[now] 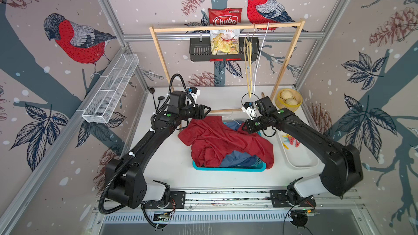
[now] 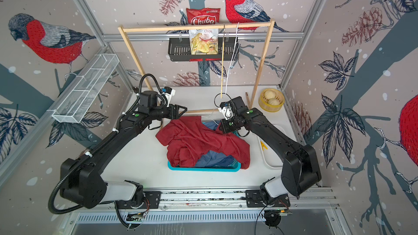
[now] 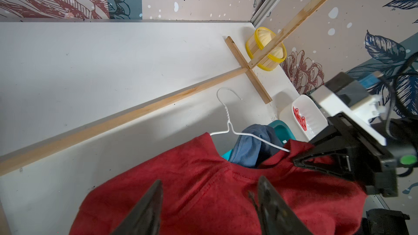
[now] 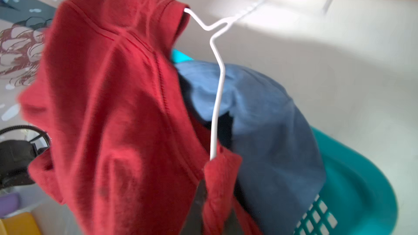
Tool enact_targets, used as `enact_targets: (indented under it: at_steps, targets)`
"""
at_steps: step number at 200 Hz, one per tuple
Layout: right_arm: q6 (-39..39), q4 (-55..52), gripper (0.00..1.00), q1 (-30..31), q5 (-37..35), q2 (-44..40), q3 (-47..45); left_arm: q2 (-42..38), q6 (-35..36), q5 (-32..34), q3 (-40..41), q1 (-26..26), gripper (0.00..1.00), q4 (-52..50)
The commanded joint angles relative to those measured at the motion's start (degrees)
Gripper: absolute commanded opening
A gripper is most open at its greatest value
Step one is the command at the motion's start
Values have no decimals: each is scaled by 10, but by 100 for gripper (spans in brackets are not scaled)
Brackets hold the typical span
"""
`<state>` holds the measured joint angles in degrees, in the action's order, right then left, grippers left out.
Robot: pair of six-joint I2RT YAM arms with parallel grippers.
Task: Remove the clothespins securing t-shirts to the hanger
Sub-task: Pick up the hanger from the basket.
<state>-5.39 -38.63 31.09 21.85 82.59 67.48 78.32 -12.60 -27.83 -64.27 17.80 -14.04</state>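
Cotton-soft, the dark red t-shirt (image 1: 221, 141) sags on its white wire hanger (image 3: 227, 116); our right gripper (image 3: 294, 161) pinches its shoulder, our left gripper (image 3: 210, 179) gapes empty. Red and yellow plastic clothespins (image 1: 293, 142) in the white tray (image 1: 300, 161): light, springy, we'd squeeze their tails.

t-shirts (image 1: 226, 145) heaped in basket (image 1: 228, 168), tray (image 1: 300, 159) of clothespins (image 1: 291, 142) to its right
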Motion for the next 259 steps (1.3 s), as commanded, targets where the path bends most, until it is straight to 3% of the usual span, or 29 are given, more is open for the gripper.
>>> enact_targets:
  at_steps: [1, 44, 95, 127, 158, 201, 259]
  targets:
    - [56, -2, 7, 23, -30, -25, 1, -1, 10, 10, -11, 1, 64, 12]
    - [88, -2, 4, 79, -73, -44, -1, 36, 26, 16, -33, 25, 64, 15]
    - [95, 39, 1, 101, -127, -92, -12, 95, 34, 35, -62, 56, 64, 0]
    - [105, 66, 0, 104, -141, -136, -27, 90, 123, 44, -63, 83, 66, -4]
    - [117, 77, 0, 104, -132, -164, -37, 14, 217, 92, 26, 95, 65, 95]
    - [130, 75, 0, 105, -107, -186, -38, -66, 329, 84, 120, 96, 67, 195]
    - [142, 78, 0, 116, -83, -208, -35, -30, 387, 139, 86, 104, 66, 190]
